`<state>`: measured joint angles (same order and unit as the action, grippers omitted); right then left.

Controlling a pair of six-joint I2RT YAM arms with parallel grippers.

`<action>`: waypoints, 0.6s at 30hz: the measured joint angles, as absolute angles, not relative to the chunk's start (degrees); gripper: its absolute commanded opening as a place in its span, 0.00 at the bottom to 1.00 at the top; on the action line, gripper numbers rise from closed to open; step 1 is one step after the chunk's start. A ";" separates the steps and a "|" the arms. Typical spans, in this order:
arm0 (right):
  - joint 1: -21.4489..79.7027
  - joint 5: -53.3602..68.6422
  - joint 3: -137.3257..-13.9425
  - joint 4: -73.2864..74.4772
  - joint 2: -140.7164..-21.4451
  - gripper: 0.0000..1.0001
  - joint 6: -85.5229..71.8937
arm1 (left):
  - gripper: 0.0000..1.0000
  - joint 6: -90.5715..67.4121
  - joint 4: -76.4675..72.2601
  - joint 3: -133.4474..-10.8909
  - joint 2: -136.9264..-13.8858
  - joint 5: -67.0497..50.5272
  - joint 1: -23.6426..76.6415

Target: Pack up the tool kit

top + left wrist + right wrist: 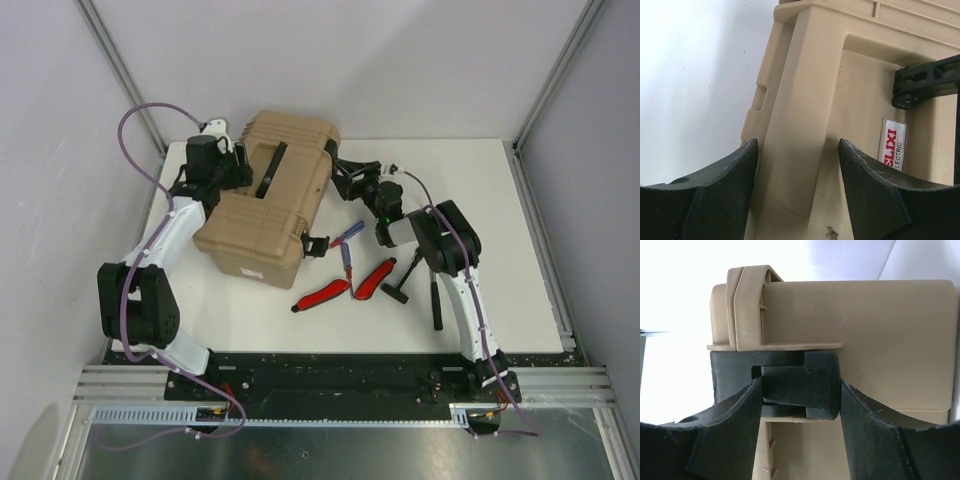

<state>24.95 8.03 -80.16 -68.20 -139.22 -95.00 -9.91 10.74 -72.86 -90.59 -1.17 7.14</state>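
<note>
Where the table [480, 200] runs toward its far left corner, the tan toolbox [265, 205] sits at an angle with its lid down and the black lid handle [271, 168] lying flat on top. The left gripper [797, 145] is at the middle of the box's left side. Its wrist view shows the jaws spread to either side of a raised tan rib [800, 115] on the lid, with the left finger against the rib and a sliver of shadow beside the right finger, so the claw is released rather than clenched. A black front latch [315, 245] hangs off the near right corner of the box. At the box's right end, the right gripper [800, 385] is clenched on a black side latch [790, 372], with both fingers pressed to its sides. On the table right of the box lie the loose tools: two blue-red tools [346, 250], two red-handled tools [322, 293] side by side, a black hammer-like tool [400, 280], and a long black tool [436, 300] near the right arm.
</note>
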 measured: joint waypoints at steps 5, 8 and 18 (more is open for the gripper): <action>24.69 7.94 -78.46 -64.16 -136.16 0.00 -91.61 | 0.65 -9.96 10.76 -72.86 -90.59 -1.02 7.31; 24.49 7.92 -77.60 -59.20 -133.25 0.00 -87.85 | 0.64 -10.20 10.74 -72.84 -90.59 -0.30 7.49; 24.34 3.60 -77.38 -33.28 -119.92 0.23 -74.46 | 0.63 -12.53 11.14 -72.86 -90.37 2.94 8.40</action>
